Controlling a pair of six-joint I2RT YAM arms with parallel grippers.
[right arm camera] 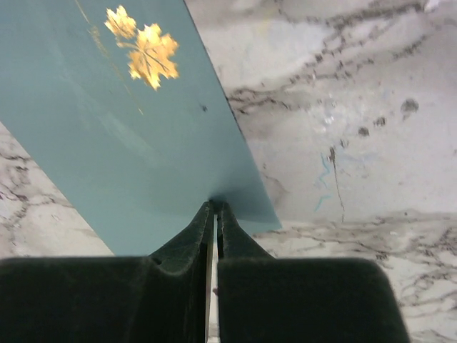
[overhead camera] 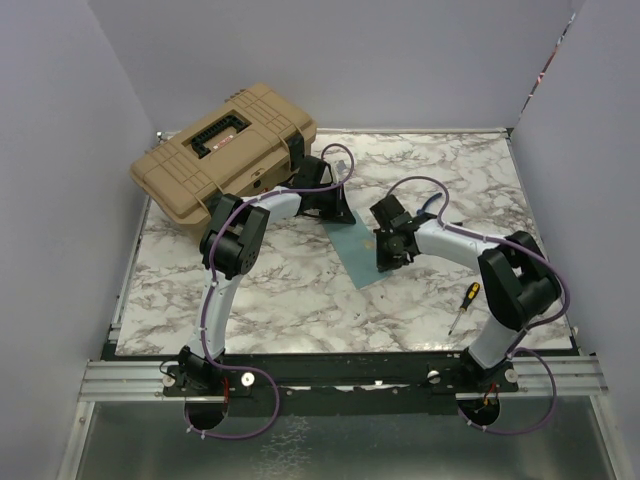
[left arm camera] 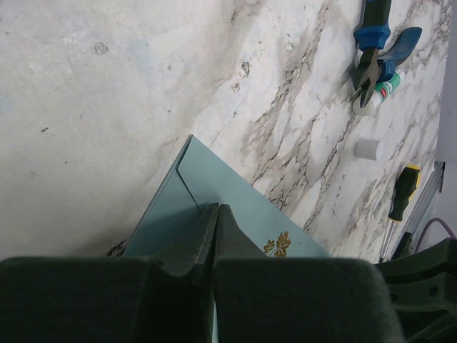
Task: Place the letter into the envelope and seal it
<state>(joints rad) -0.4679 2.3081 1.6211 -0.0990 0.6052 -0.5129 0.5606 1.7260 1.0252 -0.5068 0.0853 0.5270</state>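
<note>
Left fingers (overhead camera: 338,212) and right fingers (overhead camera: 384,258) are apart over the envelope (overhead camera: 355,265) lying flat mid-worktop (overhead camera: 300,290). The left fingers (left arm camera: 191,239) are closed on nothing, tips on its face. The right fingers (right arm camera: 187,239), likewise closed, touch its edge. With the letter unseen, presumably inside, sealing seems the step in hand; next, firm pressure along the flap.

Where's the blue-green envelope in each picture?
Top external: the envelope sits in the picture's middle.
Left wrist: lower middle, at the tip of the left claw.
Right wrist: upper left, its corner at the right claw.
Shared landmark: its gold maple leaf, in both wrist views.
</note>
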